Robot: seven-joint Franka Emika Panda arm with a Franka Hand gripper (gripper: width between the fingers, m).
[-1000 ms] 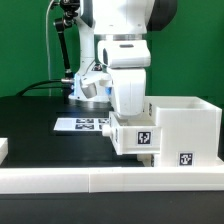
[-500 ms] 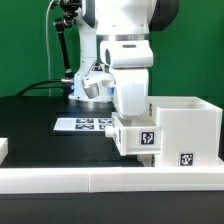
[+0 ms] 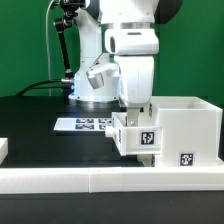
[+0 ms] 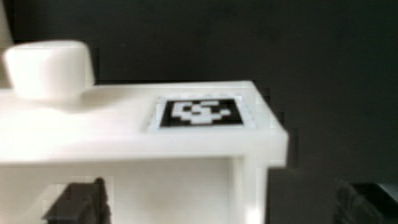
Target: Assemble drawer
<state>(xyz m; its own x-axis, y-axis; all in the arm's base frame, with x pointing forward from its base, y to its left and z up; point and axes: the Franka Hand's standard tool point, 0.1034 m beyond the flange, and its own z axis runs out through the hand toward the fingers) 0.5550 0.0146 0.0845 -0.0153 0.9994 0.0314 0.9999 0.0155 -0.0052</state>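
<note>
The large white drawer shell (image 3: 186, 124) stands at the exterior view's right, with a tag on its front. A small white knobbed tray (image 3: 135, 137) with a tag sits against the shell's left side, partly inside it. My gripper (image 3: 135, 110) hangs just above that tray, open and empty. In the wrist view the tray (image 4: 160, 150) fills the lower left of the frame, with its round knob (image 4: 48, 68) and square tag (image 4: 199, 112). My dark fingertips (image 4: 75, 202) are wide apart. The second tray is out of view.
The marker board (image 3: 80, 124) lies flat on the black table left of the tray. A long white border rail (image 3: 90, 181) runs along the front edge. A white block end (image 3: 3, 149) shows at the far left. The robot base stands behind.
My gripper has opened and risen slightly. The tray stays in place against the shell.
</note>
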